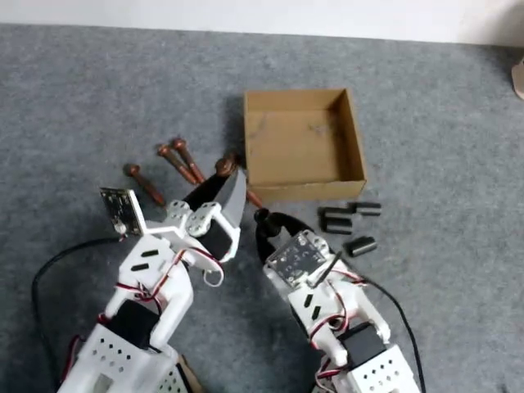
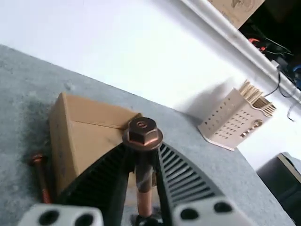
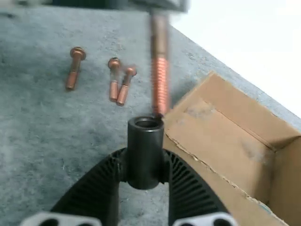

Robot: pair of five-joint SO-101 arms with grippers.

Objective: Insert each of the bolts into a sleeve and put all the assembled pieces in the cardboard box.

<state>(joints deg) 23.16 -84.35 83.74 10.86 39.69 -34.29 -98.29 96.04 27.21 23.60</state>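
The held bolt [image 2: 143,186] is copper, gripped just under its hex head btwn the L end effector [image 2: 142,153] fingers, which are closed tight on the shank. In the R wrist view its threaded tip sits right at the rim of the sleeve [image 3: 146,150], a bit toward the box side and not in the bore; can't tell if they touch. The sleeve is black w/ its open end facing the bolt tip. It's clamped in the R end effector [image 3: 146,162], fingers narrow round its lower half.

Pose: both arms stretch fwd from bases at the near counter edge & lean inward, so the tips nearly meet, L just ahead of & beside R.

The cardboard box [image 1: 303,190], open top, sits directly beyond both end effectors, near wall close to the bolt tip. 3 loose bolts [image 1: 176,162] lie on the grey counter [image 1: 82,106] off the L end effector's outer side. Loose sleeves [image 1: 336,219] lie on their sides off the R end effector's outer side, near the box's front corner. A wooden holder [image 2: 237,117] stands well beyond the box, by the white wall.
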